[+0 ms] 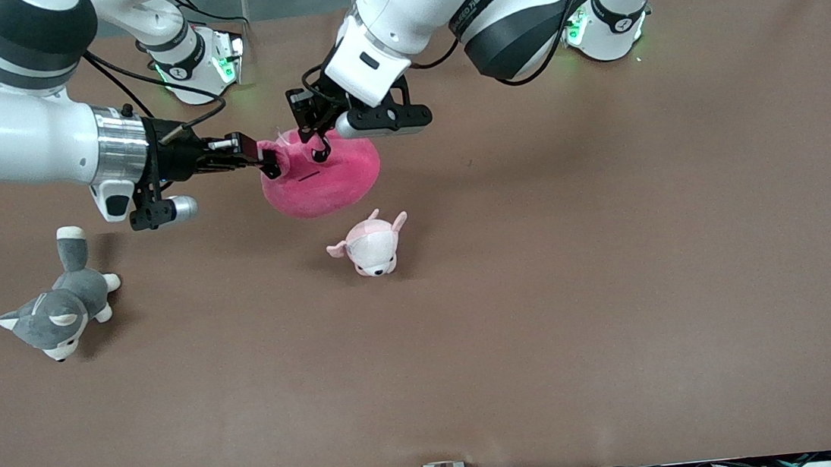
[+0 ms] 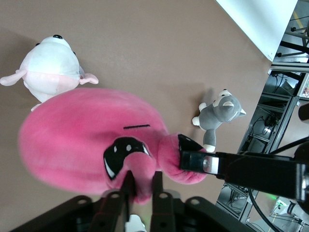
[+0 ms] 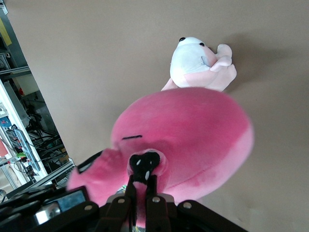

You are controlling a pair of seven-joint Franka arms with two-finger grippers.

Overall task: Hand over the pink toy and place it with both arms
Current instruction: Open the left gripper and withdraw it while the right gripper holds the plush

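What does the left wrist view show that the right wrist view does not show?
Only the left wrist view shows the grey husky toy on the table. Only the right wrist view shows the right gripper closed on the pink toy from its own side. Both show the pink toy, the pale puppy toy beside it, and the left gripper letting go of the pink toy.

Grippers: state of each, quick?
Left gripper: opening, letting go of the pink toy.
Right gripper: shut on the pink toy.
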